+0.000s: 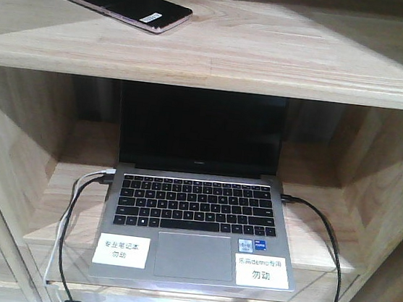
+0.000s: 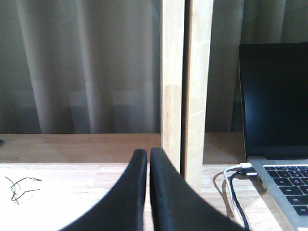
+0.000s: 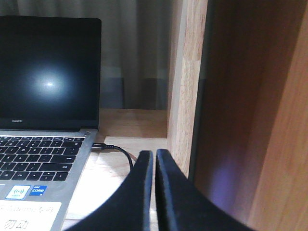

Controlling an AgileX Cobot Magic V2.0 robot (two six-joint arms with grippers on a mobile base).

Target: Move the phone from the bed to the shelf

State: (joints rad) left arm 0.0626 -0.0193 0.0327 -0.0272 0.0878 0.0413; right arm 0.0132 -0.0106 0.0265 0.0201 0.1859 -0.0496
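**Ana:** Front camera first: where does the phone (image 1: 123, 4) sit?

**Ben:** Flat on the upper shelf (image 1: 271, 53), toward the left, screen up, its white sticker near the right end. Nothing touches it. I'd judge the job done, since the phone lies on the wood and no bed shows in any view.

**Ana:** And the grippers?

**Ben:** The left gripper (image 2: 148, 156) has its two black fingers pressed together with only a sliver between them, and nothing held. The right gripper (image 3: 155, 156) is the same: clenched on nothing. Both hang low, level with the lower board where the laptop (image 1: 198, 216) stands open, well apart from the phone above.

**Ana:** Why down there?

**Ben:** My guess is they are parked clear of the shelf so nothing knocks the phone. The left one sits beside the pale wooden uprights (image 2: 185, 86), the right one next to the side wall (image 3: 185, 77) of the unit.

**Ana:** What can't you make out?

**Ben:** The arms themselves are out of the front view. Neither wrist camera sees the phone. The laptop's cables (image 1: 66, 252) run off the bottom edge, so their ends are cut off. There is a small dark squiggle (image 2: 19, 188) on the board at the left; I cannot tell what it is.
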